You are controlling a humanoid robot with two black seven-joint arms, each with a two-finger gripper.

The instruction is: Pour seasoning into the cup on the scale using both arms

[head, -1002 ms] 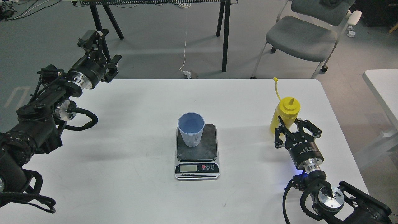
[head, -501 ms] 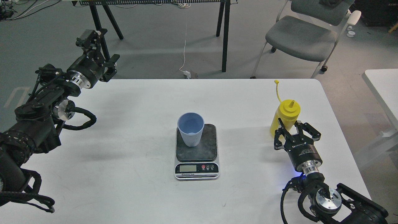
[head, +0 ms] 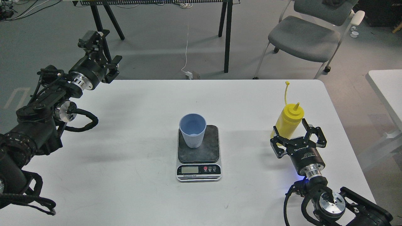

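The yellow seasoning bottle (head: pixel 288 121) stands on the white table (head: pixel 132 150) at the right, leaning slightly, its cap strap (head: pixel 286 92) sticking up. My right gripper (head: pixel 296 135) is open just in front of it, with the fingers spread on either side of the bottle's lower part, which it hides. The light-blue cup (head: pixel 192 130) stands upright on the dark platform of the scale (head: pixel 209 147) at the table's centre. My left gripper (head: pixel 103 51) is open and empty beyond the table's far left corner, far from the cup.
A grey chair (head: pixel 306 37) stands behind the table at the right. Black trestle legs (head: pixel 227 34) and a white cable are on the floor behind. Another white table (head: pixel 388 91) lies to the right.
My right gripper's fingers have spread wider around the bottle. The bottle and its strap have shifted slightly to the right. My left arm has hardly moved.
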